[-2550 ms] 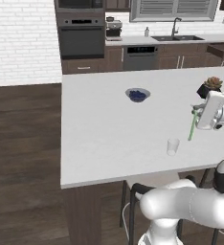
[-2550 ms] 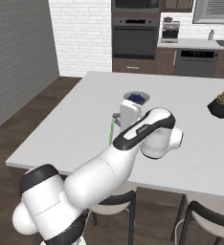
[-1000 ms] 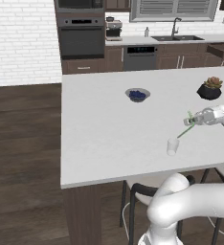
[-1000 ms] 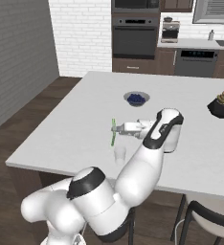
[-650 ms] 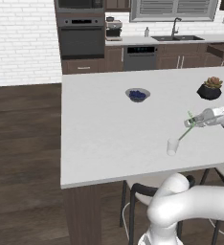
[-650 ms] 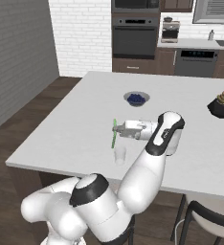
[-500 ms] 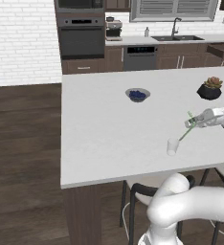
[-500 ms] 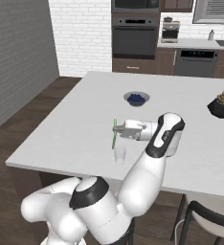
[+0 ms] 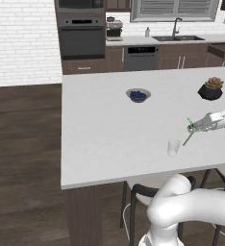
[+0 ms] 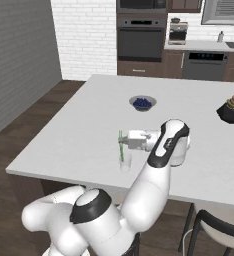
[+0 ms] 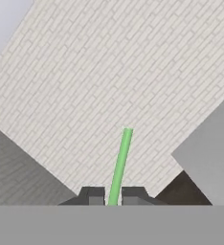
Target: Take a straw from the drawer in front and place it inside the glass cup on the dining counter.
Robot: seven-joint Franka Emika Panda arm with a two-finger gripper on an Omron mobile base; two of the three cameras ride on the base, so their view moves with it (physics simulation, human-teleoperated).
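Where the dining counter (image 9: 100,139) spreads white before you, the blue bowl (image 9: 138,94) sits toward the far side in the left base view, well apart from the glass cup (image 9: 173,147) near the front edge. Just right of the cup and above it, your gripper (image 9: 192,128) has its fingers clamped on the straw (image 9: 188,133), which slants down toward the cup's rim; you cannot tell whether its tip is inside. Further right, a potted plant (image 9: 210,88) stands on the counter. In the hand view, the straw (image 11: 119,166) rises from between the two fingertips (image 11: 92,195).
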